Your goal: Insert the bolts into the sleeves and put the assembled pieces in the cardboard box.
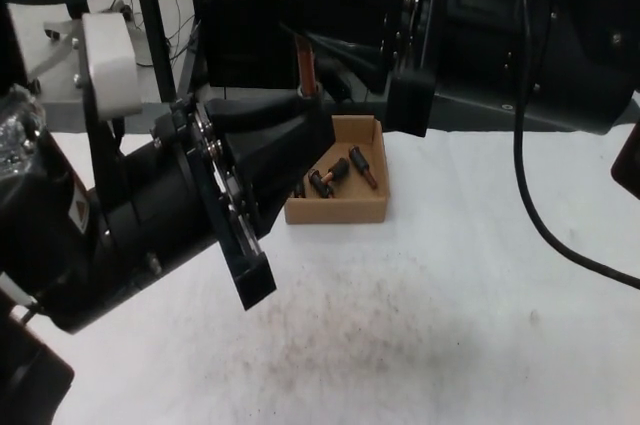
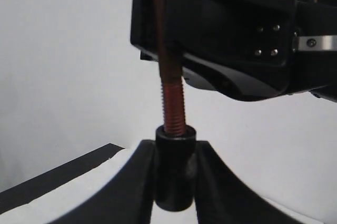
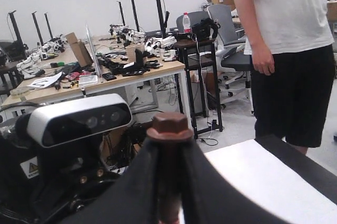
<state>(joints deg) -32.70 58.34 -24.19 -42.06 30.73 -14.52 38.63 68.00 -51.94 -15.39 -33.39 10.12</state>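
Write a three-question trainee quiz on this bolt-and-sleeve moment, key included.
1. True or false: the bolt sits fully down inside the sleeve.
2. What is the left pincer clamped on? A the sleeve; B the bolt; C nothing.
3. Fill the gap: the finished pieces lie in the ____.
Key: 1 false: only its tip is at the sleeve's mouth, and the threads above are bare. 2 A. 3 cardboard box.
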